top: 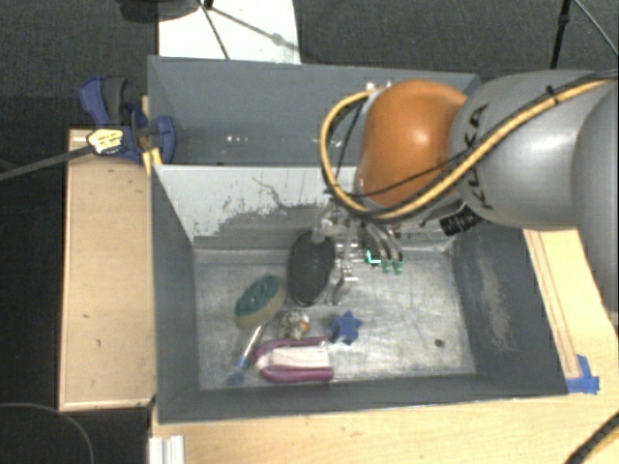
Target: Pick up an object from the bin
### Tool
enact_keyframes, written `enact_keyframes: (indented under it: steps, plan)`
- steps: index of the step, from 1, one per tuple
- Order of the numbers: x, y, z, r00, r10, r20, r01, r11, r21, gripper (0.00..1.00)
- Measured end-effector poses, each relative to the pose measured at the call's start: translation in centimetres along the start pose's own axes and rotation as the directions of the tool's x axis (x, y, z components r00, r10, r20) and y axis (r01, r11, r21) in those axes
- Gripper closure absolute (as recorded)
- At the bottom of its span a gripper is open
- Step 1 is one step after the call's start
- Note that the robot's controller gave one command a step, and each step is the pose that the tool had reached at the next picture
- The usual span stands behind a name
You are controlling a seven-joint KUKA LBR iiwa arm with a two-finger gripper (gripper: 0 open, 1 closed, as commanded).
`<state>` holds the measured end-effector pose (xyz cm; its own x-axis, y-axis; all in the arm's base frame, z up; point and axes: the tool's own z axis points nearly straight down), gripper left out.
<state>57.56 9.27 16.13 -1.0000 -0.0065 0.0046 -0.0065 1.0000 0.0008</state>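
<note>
End effector (344, 259) low at bin (418, 309) centre, just right of dark grey oval obj (308, 267), touching or nearly so. Probably the pick target, judged by closeness. Open/shut: cannot tell, since orange cover (406, 138) and wrist block it. Grip on obj unclear. Teal disc (258, 298), blue star (345, 329) and purple-white tube (295, 365) lie nr front wall.
</note>
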Motion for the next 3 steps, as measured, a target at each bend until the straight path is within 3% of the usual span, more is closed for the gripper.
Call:
enact_keyframes:
  steps: [1, 2, 3]
  plan:
    - [-1.8, 0.4, 8.9, 0.997, -0.08, 0.02, 0.08, 0.997, -0.002, 0.0]
    - [-1.9, 0.4, 8.5, 0.997, -0.076, 0.025, 0.076, 0.997, -0.002, 1.0]
    - [-1.3, 2.3, -12.1, 0.991, -0.132, 0.016, 0.132, 0.991, 0.001, 1.0]
